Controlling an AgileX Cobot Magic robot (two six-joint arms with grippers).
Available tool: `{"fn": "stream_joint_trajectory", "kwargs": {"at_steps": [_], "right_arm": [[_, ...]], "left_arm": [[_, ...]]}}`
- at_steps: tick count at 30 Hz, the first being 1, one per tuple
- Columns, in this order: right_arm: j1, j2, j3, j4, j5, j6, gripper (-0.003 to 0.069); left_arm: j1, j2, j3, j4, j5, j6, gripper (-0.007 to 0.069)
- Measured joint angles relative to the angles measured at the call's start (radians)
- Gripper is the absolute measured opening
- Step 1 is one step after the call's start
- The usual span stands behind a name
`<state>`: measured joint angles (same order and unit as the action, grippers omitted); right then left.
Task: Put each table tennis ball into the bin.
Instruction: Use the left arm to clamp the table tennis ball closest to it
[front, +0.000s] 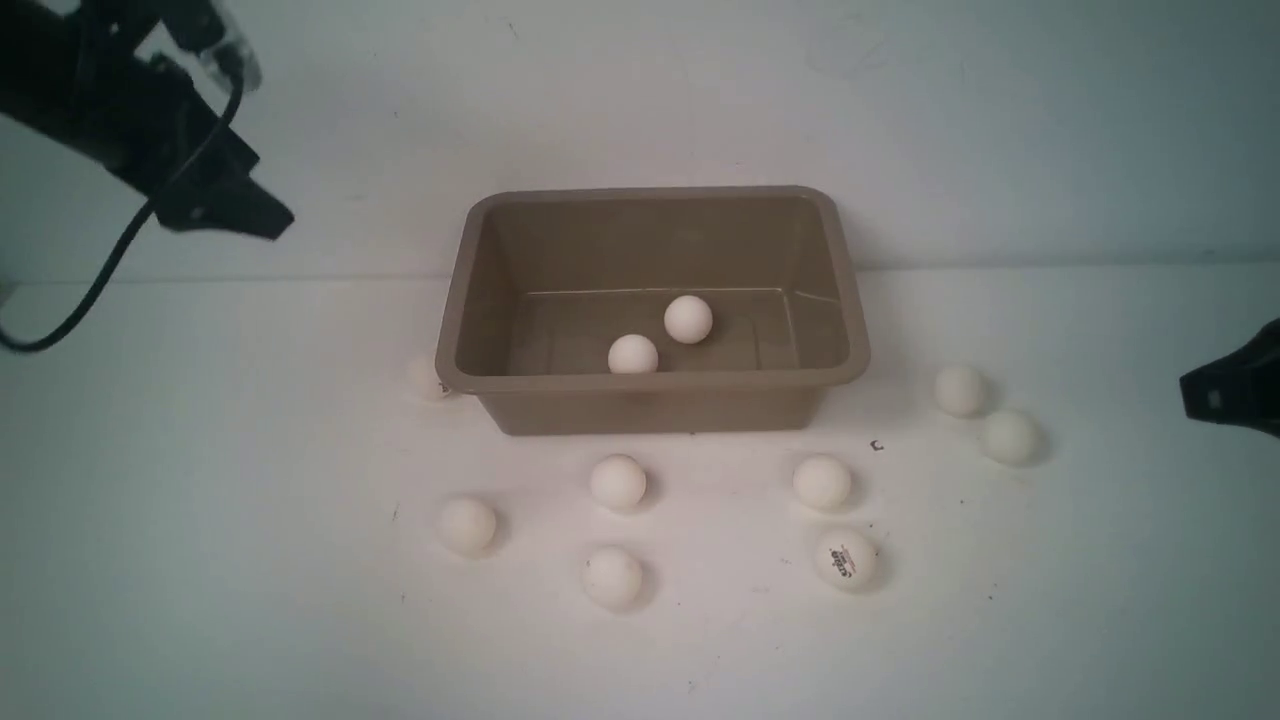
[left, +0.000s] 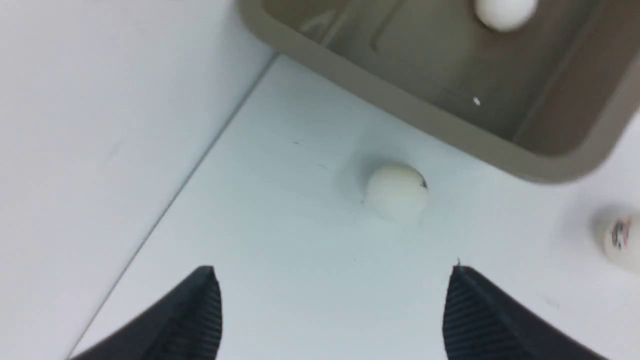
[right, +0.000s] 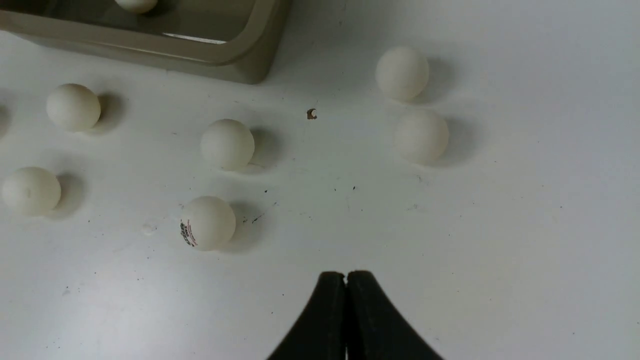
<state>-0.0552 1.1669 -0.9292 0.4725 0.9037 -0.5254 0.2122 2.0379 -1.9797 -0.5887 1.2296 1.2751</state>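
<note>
1. Balls (front: 688, 319): two lie inside the bin (front: 650, 196), on its floor. They are close together but not touching, and one ball (front: 633, 354) sits nearer the front wall than the other.
2. The bin stands upright on the bench (front: 200, 520), its open top facing up, toward the bench's back edge.
3. Eight more balls lie on the bench outside the bin. The corner ball (front: 430, 378) sits just beside the bin's front left corner, partly hidden by the rim in the front view.
4. Five lie in front of the bin, spread out and apart from one another. Among them is the logo ball (front: 847, 559), with dark print on its face, toward the right.
5. Two more, the near ball (front: 960, 390) and the far ball (front: 1008, 437), lie close together to the right of the bin.
6. The left tool (left: 334, 274) has its jaws wide apart with nothing between them. It is raised at the far left, well apart from the bin, and the corner ball lies beyond its tips.
7. The right tool (right: 346, 276) has its jaws pressed together and holds nothing. It sits at the right edge, apart from the balls.
</note>
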Motion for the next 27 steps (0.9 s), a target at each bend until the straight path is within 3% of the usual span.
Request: {"fn": "stream_joint_trajectory", "kwargs": {"at_steps": [2, 4, 9, 18, 27], "right_arm": [[0.000, 0.000, 0.000, 0.000, 0.001, -0.006, -0.0010], [0.000, 0.000, 0.000, 0.003, 0.002, -0.010, -0.0010], [0.000, 0.000, 0.000, 0.019, 0.005, -0.015, -0.0008], [0.000, 0.000, 0.000, 0.023, 0.005, -0.018, -0.0007], [0.000, 0.000, 0.000, 0.025, 0.007, -0.018, -0.0003]], "left_arm": [[0.006, 0.011, 0.065, -0.030, -0.001, 0.185, 0.0531], [0.004, 0.030, 0.097, -0.043, -0.002, 0.297, 0.0531], [0.004, 0.109, 0.118, -0.098, -0.007, 0.423, 0.0531], [-0.009, 0.221, 0.121, -0.205, -0.025, 0.561, 0.0531], [-0.057, 0.278, 0.121, -0.217, -0.030, 0.590, 0.0531]]}}
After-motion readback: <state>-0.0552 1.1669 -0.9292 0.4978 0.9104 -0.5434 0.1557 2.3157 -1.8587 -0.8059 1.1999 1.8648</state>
